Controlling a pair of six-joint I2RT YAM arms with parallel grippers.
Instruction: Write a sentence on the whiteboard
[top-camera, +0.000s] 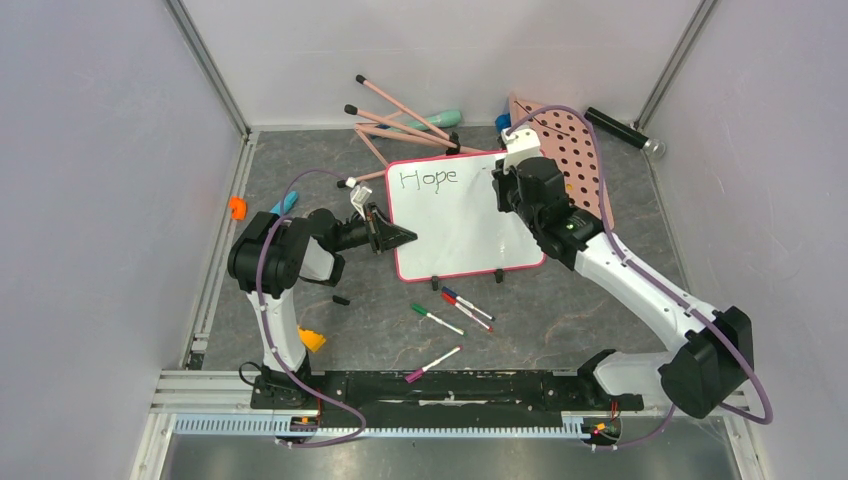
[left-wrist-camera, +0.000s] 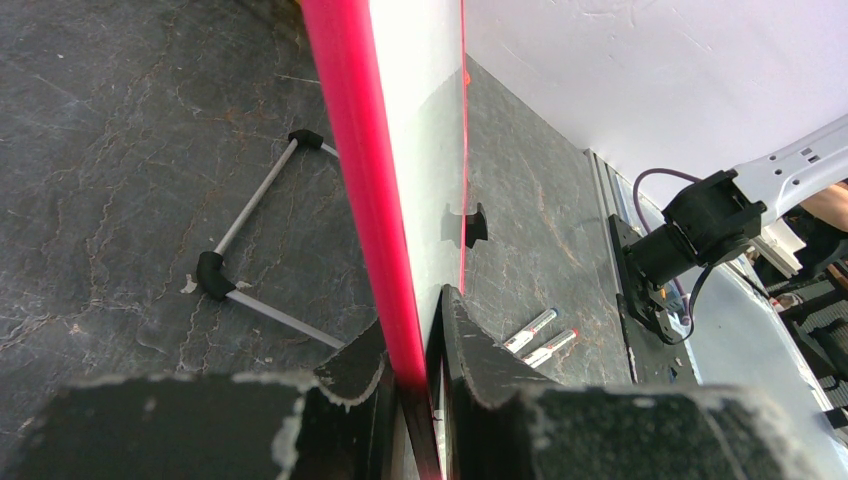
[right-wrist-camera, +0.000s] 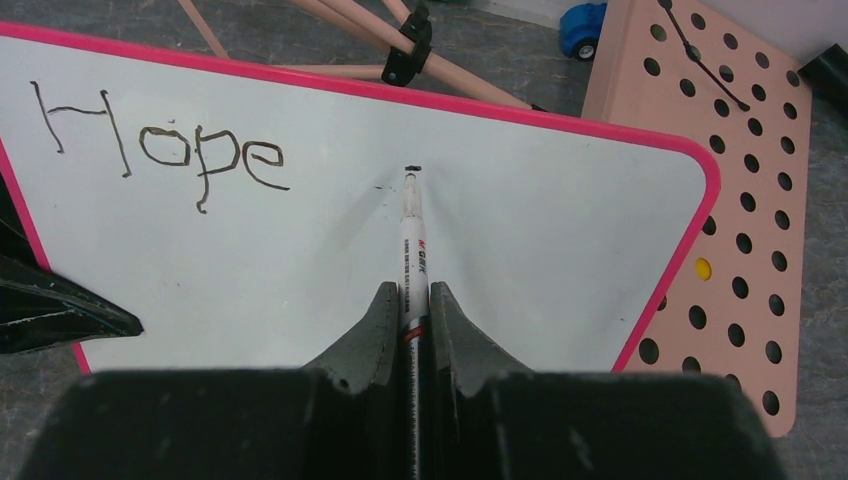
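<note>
Board: glossy white whiteboard with pink-red rim (top-camera: 460, 225) sits on the dark grey table (top-camera: 560, 320), between the two arms.
Writing: black handwritten word "Hope" (right-wrist-camera: 165, 150), near the board's top left corner.
Left fingers (left-wrist-camera: 475, 360): clamped on the board's left rim.
Right fingers (right-wrist-camera: 370, 330): clamped on a slim white marker (right-wrist-camera: 412, 240), its tip at the board just right of the word.
</note>
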